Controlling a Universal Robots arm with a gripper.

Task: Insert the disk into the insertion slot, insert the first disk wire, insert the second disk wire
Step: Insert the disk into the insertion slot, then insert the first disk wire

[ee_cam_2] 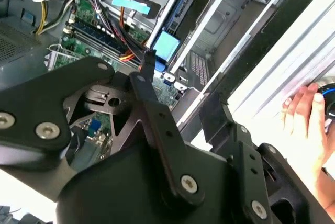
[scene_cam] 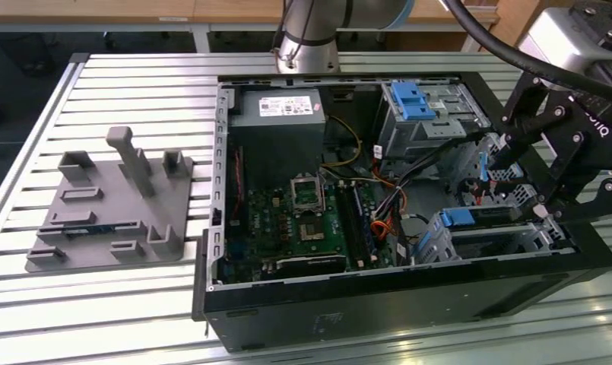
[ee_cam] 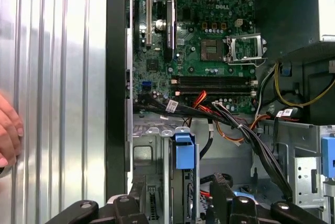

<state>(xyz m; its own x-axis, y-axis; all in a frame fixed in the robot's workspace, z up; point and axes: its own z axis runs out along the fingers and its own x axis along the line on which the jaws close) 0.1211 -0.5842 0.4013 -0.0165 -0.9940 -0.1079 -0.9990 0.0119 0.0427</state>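
White label on the power supply (scene_cam: pixel 275 106), but its print is too fine to make out. Small white cable tags (ee_cam: pixel 171 105) in the first wrist view, nothing legible there either.

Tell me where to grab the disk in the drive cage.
Probably take the disk by its blue carrier tab, coming straight down through the open side of the case. It stands on edge in the insertion slot, metal walls alongside, leaving just that upper edge exposed.

We lose part of the disk (scene_cam: pixel 483 214) behind the gripper (scene_cam: pixel 515 188), and the first wrist view's edge crops a hand (ee_cam: pixel 7 136).
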